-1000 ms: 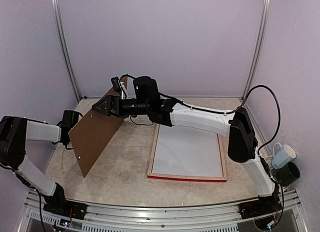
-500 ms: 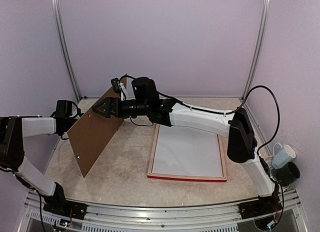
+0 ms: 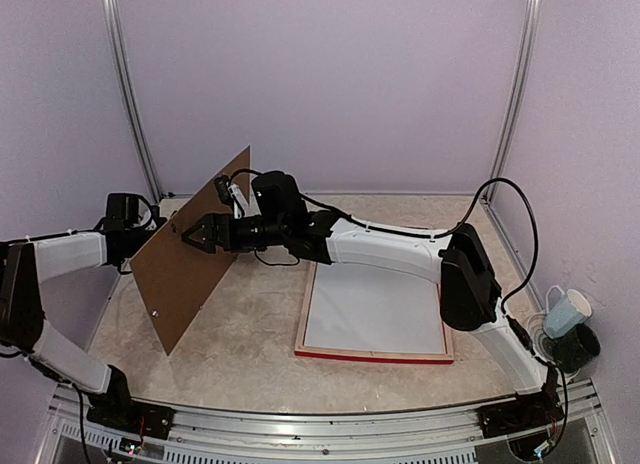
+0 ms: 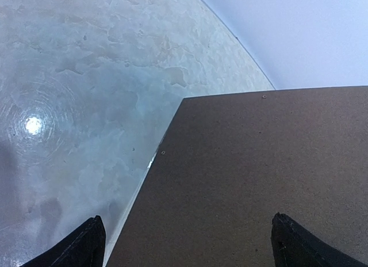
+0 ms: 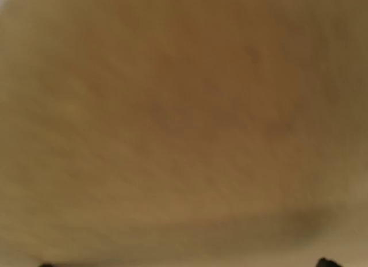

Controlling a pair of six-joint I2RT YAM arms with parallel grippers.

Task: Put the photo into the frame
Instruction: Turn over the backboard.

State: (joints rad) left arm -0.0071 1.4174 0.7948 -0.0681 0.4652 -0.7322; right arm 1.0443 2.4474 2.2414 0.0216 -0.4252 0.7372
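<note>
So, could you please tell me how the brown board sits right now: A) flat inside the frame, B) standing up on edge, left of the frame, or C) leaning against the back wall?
B: the top view shows the brown board standing up on edge, apart from the frame, which lies flat to its right.

Overhead view looks down; both wrist views face the brown board (image 3: 195,259) closely.

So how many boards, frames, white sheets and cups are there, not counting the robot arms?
Brown board, standing up on its edge: 1
Frame with a red edge, lying flat: 1
White sheet inside the frame: 1
Pale blue cup off to the right side: 1
Dark cup beside it: 1
Total: 5
</note>
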